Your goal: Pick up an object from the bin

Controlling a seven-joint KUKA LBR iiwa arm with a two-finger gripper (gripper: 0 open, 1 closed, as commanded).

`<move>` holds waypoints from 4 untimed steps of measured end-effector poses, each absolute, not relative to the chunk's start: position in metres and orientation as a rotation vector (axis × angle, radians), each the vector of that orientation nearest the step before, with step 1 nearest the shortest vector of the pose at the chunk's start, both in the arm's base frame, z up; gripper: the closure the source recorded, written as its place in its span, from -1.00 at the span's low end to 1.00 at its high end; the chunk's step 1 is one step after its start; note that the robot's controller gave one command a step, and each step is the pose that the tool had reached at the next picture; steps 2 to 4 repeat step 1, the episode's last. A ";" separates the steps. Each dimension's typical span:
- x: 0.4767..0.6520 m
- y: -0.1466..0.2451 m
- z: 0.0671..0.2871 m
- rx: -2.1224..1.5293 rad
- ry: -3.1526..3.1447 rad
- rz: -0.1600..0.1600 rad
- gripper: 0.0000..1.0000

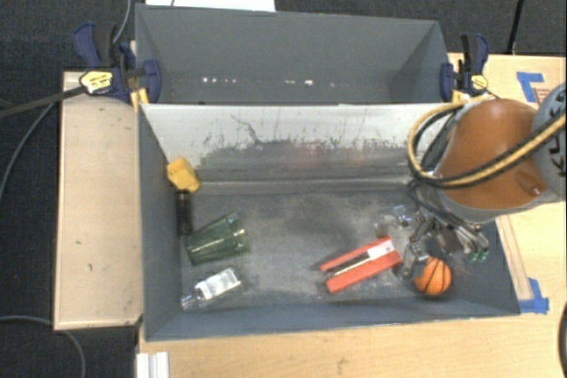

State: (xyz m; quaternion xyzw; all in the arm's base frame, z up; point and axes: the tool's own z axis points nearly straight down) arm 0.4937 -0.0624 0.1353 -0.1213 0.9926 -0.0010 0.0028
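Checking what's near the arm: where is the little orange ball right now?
In the camera view, the orange ball lies front right in the bin, beside the gripper, just right of the red tool.

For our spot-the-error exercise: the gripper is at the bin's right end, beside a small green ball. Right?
No. The camera view shows the small ball is orange, not green; the gripper is at the right end of the bin, beside it.
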 end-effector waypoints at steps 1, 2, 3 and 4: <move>0.491 -0.058 0.103 -0.292 3.123 0.001 1.00; 0.491 -0.058 0.103 -0.292 3.123 0.001 1.00; 0.491 -0.058 0.103 -0.292 3.123 0.001 1.00; 0.491 -0.058 0.103 -0.292 3.123 0.001 1.00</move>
